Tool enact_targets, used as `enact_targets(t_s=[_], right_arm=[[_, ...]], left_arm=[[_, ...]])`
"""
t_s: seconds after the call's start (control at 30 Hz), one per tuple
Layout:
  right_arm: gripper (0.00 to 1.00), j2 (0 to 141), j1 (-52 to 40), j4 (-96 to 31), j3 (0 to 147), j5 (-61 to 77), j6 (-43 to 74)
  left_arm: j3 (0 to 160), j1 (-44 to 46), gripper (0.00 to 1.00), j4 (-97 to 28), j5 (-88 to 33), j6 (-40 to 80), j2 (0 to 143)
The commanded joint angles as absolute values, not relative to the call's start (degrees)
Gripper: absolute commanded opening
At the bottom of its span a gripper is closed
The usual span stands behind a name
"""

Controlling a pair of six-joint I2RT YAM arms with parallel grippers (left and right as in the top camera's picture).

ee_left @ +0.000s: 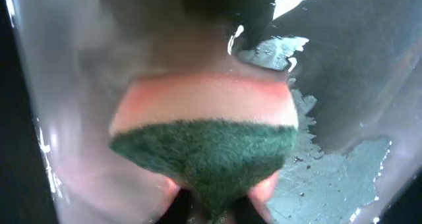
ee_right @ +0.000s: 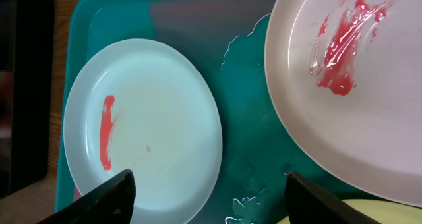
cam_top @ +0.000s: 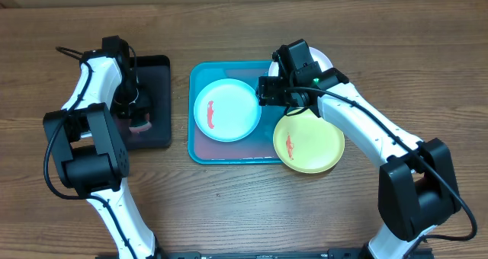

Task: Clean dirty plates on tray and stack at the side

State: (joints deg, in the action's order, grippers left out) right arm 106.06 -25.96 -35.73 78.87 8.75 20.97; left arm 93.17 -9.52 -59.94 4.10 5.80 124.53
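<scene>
Sponge (ee_left: pixel 204 151) pinched in the left gripper's jaws; all three plates unwiped.

The sponge is held by the left gripper (cam_top: pixel 136 107) over the black tray (cam_top: pixel 156 99), left of the tray (cam_top: pixel 197 148). The right gripper (ee_right: pixel 210 181) is poised over the tray's far right part, jaws spread wide and empty. Red smears are seen on the light blue plate (cam_top: pixel 227 110) inside the tray, the white plate (ee_right: pixel 356 105) at its far right corner and the yellow-green plate (cam_top: pixel 309 143) overlapping its near right rim. Nothing is judged cleaned or stacked.
</scene>
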Motion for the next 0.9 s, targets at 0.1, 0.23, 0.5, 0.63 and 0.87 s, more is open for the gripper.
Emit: enact_targets(t_s=[0.1, 0.23, 0.5, 0.63, 0.87], right_arm=[[0.74, 105.8, -25.89, -35.62, 80.68, 8.36, 20.58], [0.71, 105.8, -25.87, -35.64, 80.68, 8.36, 20.6], [0.64, 107.55, -25.87, -36.51, 80.64, 8.4, 20.86], [0.64, 108.84, -25.87, -36.56, 80.6, 8.99, 20.91], [0.61, 111.81, -25.87, -35.51, 80.6, 9.19, 21.5]], left_arm=[[95.18, -9.74, 0.04, -61.28, 2.13, 5.37, 126.19], [101.08, -9.74, 0.04, -66.35, 4.03, 6.92, 126.1], [117.47, -9.72, 0.04, -78.19, 6.57, 7.9, 125.86], [120.64, -9.72, 0.04, -81.45, 9.58, 7.29, 125.86], [120.7, -7.64, 0.04, -82.21, 4.45, 3.18, 125.86]])
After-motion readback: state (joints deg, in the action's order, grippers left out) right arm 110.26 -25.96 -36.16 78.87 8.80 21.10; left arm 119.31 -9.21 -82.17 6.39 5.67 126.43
